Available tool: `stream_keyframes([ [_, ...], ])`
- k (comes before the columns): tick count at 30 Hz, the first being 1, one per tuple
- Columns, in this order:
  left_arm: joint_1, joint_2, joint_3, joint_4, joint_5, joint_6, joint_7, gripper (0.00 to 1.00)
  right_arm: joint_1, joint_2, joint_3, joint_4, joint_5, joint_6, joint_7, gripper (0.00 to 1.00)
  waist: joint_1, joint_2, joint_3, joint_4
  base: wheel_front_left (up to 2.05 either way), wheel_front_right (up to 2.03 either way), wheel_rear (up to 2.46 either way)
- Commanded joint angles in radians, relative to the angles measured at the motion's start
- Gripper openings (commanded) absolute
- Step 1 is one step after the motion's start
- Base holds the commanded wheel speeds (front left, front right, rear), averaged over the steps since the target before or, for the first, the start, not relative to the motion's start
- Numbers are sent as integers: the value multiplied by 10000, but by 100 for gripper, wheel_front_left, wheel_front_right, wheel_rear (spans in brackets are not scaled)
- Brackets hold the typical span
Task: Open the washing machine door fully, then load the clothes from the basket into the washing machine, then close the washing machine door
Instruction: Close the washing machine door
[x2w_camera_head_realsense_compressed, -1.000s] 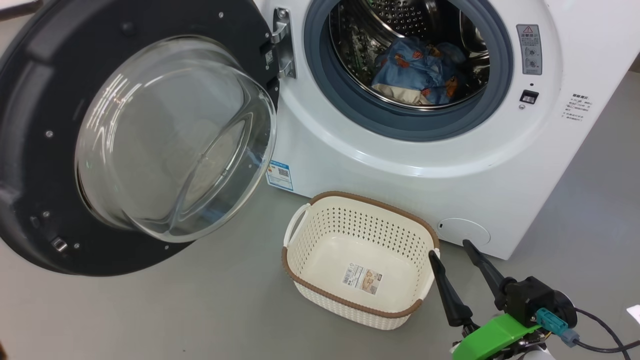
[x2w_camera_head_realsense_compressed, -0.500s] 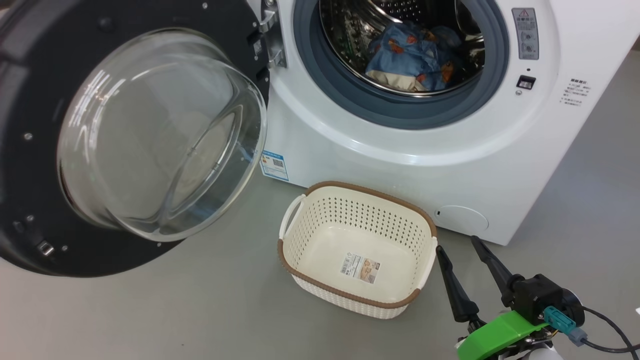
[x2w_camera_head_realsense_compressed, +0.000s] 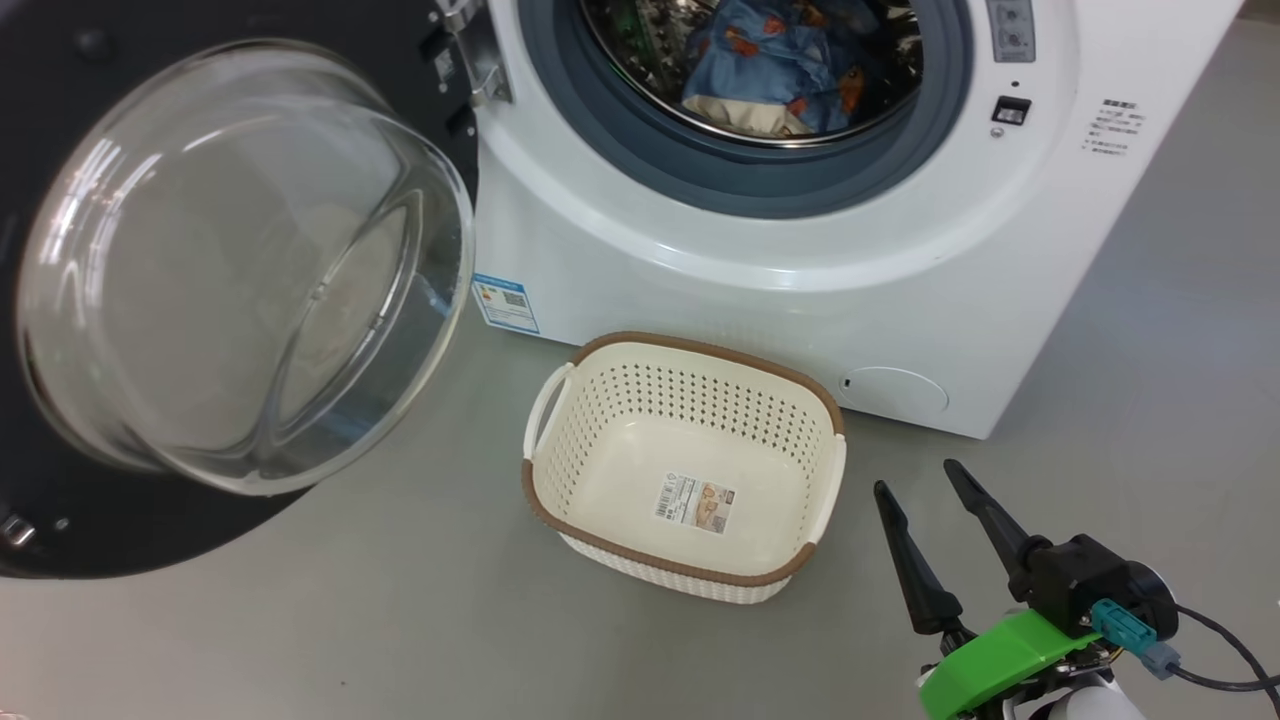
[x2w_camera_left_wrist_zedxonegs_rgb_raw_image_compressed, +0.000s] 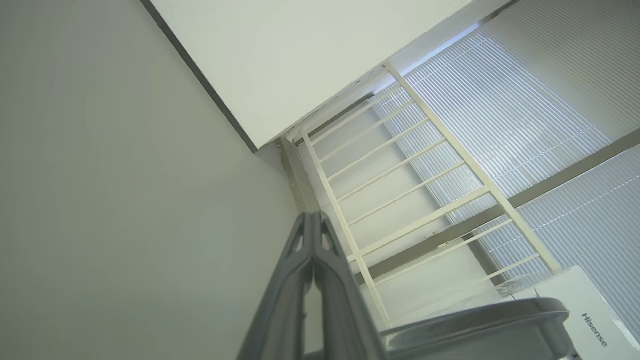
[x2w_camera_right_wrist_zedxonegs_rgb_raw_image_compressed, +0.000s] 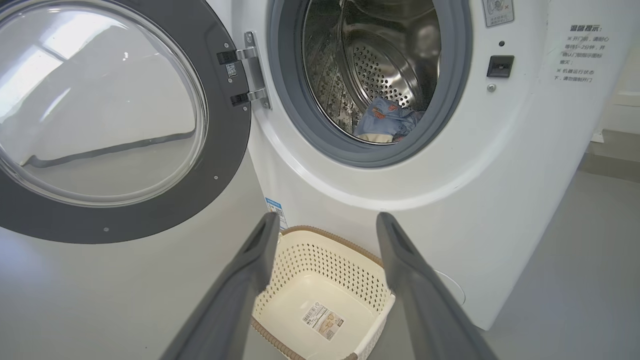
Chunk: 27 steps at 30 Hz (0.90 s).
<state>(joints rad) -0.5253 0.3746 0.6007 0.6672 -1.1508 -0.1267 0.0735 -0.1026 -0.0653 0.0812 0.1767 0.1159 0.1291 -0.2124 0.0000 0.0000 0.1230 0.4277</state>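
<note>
The washing machine (x2w_camera_head_realsense_compressed: 800, 300) (x2w_camera_right_wrist_zedxonegs_rgb_raw_image_compressed: 500, 200) stands with its door (x2w_camera_head_realsense_compressed: 240, 270) (x2w_camera_right_wrist_zedxonegs_rgb_raw_image_compressed: 100, 115) swung wide open to the left, glass bowl bulging outward. The blue printed clothes (x2w_camera_head_realsense_compressed: 770, 60) (x2w_camera_right_wrist_zedxonegs_rgb_raw_image_compressed: 387, 120) lie inside the steel drum, a cream part at the front. The basket (x2w_camera_head_realsense_compressed: 700, 345) (x2w_camera_right_wrist_zedxonegs_rgb_raw_image_compressed: 325, 250) sits empty on the floor before the machine, a label on its bottom. My right gripper (x2w_camera_head_realsense_compressed: 915, 478) (x2w_camera_right_wrist_zedxonegs_rgb_raw_image_compressed: 327, 220) is open and holds nothing, low to the right of the basket. My left gripper (x2w_camera_left_wrist_zedxonegs_rgb_raw_image_compressed: 312, 217) is shut on nothing and points about level at a wall corner.
Grey floor (x2w_camera_head_realsense_compressed: 400, 620) spreads around the basket and under the door. A window with blinds (x2w_camera_left_wrist_zedxonegs_rgb_raw_image_compressed: 500, 125) and a white bar frame (x2w_camera_left_wrist_zedxonegs_rgb_raw_image_compressed: 400, 190) show in the left wrist view, with a grey curved rim (x2w_camera_left_wrist_zedxonegs_rgb_raw_image_compressed: 475, 325) and a white Hisense-marked surface (x2w_camera_left_wrist_zedxonegs_rgb_raw_image_compressed: 592, 330) at the bottom right.
The head camera has moved, so the whole scene sits higher and further left in the picture. The right gripper stands slightly farther from the basket's right side, still open.
</note>
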Motion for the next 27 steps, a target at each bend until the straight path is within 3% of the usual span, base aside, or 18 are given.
stream_keyframes([
  [1,-390,701,440,13,-439,-38,310,0,-239,-12,241,-302,-37,16,1,100,0,0,129,-172,0,0,0],
  [6,-817,885,751,293,-1408,-39,1225,0,-284,-93,221,-396,-23,16,76,100,0,0,241,-352,0,0,0],
  [14,-912,1045,774,803,-1616,-39,1535,0,-260,-108,262,-469,48,16,158,100,0,0,331,-527,0,0,0],
  [27,-789,747,631,559,-2697,-40,3459,0,-292,-134,294,-408,188,16,242,100,0,0,378,-688,0,0,0],
])
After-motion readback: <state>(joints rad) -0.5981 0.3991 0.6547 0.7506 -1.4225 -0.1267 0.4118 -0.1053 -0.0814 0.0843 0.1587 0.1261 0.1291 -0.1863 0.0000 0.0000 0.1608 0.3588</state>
